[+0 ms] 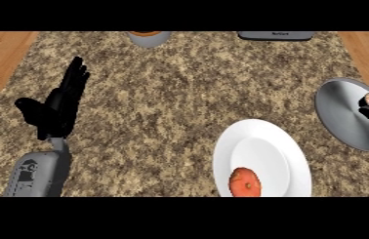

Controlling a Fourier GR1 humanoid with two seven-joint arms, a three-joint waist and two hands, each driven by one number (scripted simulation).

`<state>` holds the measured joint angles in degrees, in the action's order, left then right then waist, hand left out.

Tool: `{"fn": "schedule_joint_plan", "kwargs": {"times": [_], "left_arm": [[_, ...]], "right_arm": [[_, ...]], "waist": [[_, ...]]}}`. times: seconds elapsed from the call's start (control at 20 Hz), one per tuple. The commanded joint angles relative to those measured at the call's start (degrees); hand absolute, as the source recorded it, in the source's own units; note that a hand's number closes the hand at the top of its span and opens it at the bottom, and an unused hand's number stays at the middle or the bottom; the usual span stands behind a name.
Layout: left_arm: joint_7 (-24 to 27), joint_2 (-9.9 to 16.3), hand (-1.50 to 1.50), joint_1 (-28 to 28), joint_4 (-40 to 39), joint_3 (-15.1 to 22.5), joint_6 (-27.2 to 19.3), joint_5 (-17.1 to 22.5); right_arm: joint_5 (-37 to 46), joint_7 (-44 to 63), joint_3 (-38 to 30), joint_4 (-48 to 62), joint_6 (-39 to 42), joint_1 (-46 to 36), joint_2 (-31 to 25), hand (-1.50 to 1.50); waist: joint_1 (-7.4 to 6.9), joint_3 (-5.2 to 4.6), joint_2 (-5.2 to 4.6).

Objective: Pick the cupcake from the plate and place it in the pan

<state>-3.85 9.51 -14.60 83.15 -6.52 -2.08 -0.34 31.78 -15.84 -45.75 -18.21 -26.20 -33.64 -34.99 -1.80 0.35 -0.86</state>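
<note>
The left hand (pixel 61 104) rests open at the view's left, fingers straight, holding nothing. The right hand shows only as a black sliver over the pan (pixel 346 113), far right; I cannot tell its fingers. The plate (pixel 263 150) lies between them, bearing an orange-red round thing (pixel 245 182). The cupcake seems already moved; releasing would come next.

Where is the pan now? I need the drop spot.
In the head view the grey pan lies at the counter's right edge, just up and right of the white plate.
</note>
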Motion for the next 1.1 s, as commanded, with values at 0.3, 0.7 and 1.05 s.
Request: {"fn": "schedule_joint_plan", "kwargs": {"times": [0.3, 0.7, 1.05], "left_arm": [[0.6, 0.1, 0.00, 4.9, 3.2, 0.1, -0.6, -1.1], [-2.4, 0.7, 0.00, 3.8, 2.4, -2.0, -1.9, -0.4], [-0.4, -0.7, 0.00, 3.1, 1.8, -0.8, -2.7, -1.4]], "right_arm": [[-15.4, -13.7, -8.2, -8.3, 8.4, 6.0, 5.5, -1.50], [-21.3, -14.4, -6.9, -28.1, 23.1, 20.1, 13.4, -1.50], [-23.9, -8.6, -5.1, -53.3, 26.1, 34.3, 25.6, -1.50]], "waist": [[2.30, -0.38, 1.20], [5.13, -0.73, 2.09], [5.33, -0.76, 1.68]]}}
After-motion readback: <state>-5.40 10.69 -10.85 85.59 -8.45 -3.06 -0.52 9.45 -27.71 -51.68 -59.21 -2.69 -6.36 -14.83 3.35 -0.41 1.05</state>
